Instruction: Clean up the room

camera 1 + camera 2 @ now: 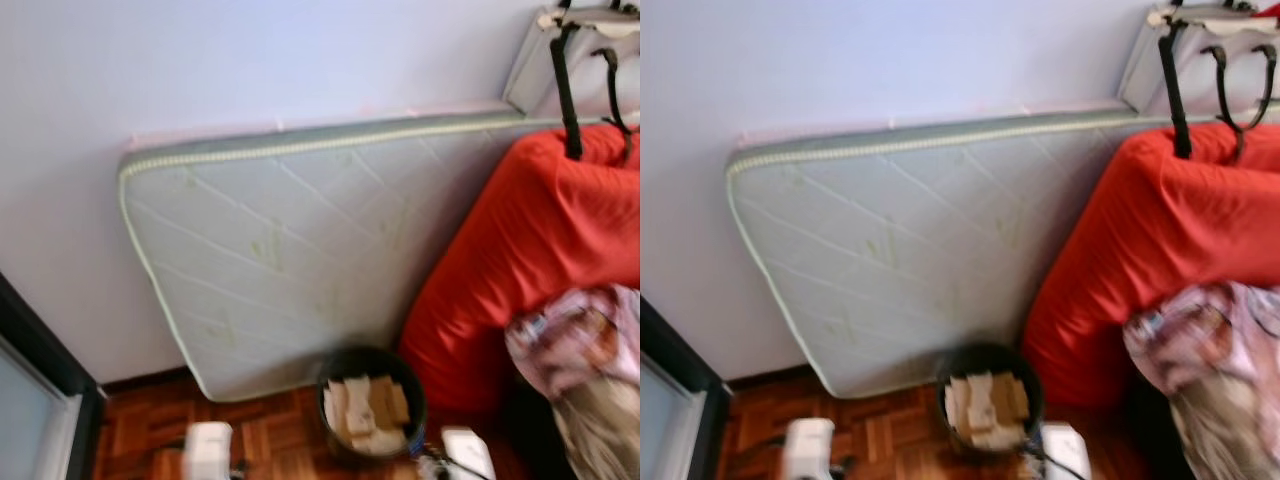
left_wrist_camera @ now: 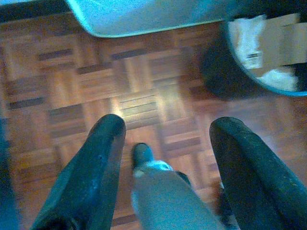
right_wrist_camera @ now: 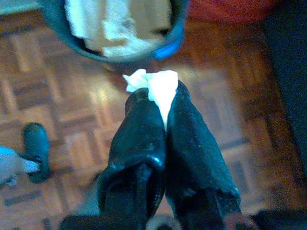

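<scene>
A crumpled white tissue (image 3: 154, 87) sits pinched between the closed black fingers of the right gripper (image 3: 158, 108), its loose end sticking out past the tips. It looks feather-light, soft and easily torn, so a light pinch on the bunched middle should be enough; it will probably flutter or cling to a finger pad when let go rather than drop cleanly. Just ahead of the fingertips, over the parquet floor (image 3: 57, 96), stands the dark round waste bin (image 1: 372, 398), already holding paper and cardboard scraps (image 1: 365, 410). The left gripper (image 2: 165, 143) hangs over bare floor near the bin, its fingers spread wide and holding nothing. Behind the bin a pale quilted mattress (image 1: 300, 250) leans on the wall, with a red beanbag (image 1: 530, 240) beside it.
</scene>
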Robot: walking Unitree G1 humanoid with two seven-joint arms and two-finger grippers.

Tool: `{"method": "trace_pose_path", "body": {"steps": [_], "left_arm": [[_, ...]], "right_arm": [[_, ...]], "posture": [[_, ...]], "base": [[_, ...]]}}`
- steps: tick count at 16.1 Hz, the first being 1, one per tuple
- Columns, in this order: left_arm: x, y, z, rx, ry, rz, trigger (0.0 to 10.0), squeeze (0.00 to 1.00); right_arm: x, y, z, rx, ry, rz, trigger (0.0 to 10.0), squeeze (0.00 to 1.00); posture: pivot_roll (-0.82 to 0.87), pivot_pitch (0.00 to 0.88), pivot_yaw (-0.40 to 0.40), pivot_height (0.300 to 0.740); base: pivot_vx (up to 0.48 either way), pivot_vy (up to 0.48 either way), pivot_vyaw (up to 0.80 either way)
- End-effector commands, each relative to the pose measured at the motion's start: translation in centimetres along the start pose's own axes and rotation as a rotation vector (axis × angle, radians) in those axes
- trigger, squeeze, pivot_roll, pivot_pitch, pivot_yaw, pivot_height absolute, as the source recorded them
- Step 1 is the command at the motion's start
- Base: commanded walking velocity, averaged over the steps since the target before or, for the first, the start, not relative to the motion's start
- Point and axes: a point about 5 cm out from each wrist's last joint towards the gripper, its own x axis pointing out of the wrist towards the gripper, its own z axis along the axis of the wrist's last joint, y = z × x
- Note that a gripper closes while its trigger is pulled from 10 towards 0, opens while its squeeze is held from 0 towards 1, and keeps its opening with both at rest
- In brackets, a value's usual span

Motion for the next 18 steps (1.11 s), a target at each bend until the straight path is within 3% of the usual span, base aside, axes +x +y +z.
{"method": "trace_pose_path", "body": {"steps": [1,7,11,18], "left_arm": [[-0.1,1.1,0.1,0.014,-0.006,0.028,10.0,0.00],[-0.1,0.9,-0.1,0.017,-0.005,0.021,10.0,0.00],[-0.1,0.9,0.2,0.018,-0.013,0.018,10.0,0.00],[0.3,1.5,2.6,0.020,-0.098,0.003,10.0,0.00]], "right_arm": [[0.3,0.8,1.3,0.010,-0.037,0.019,10.0,0.00],[0.4,0.9,1.3,-0.032,-0.038,0.037,10.0,0.00],[0.4,0.8,1.3,-0.001,-0.032,0.031,10.0,0.00],[0.5,1.5,2.1,0.051,-0.073,0.048,10.0,0.00]], "posture": [[0.01,0.000,-0.092,0.740],[0.01,0.000,-0.089,0.740],[0.01,0.000,-0.091,0.740],[0.03,0.000,-0.060,0.740]], "base": [[0.274,0.000,0.00],[0.275,0.000,0.13],[0.267,0.000,0.30],[0.000,0.000,0.00]]}}
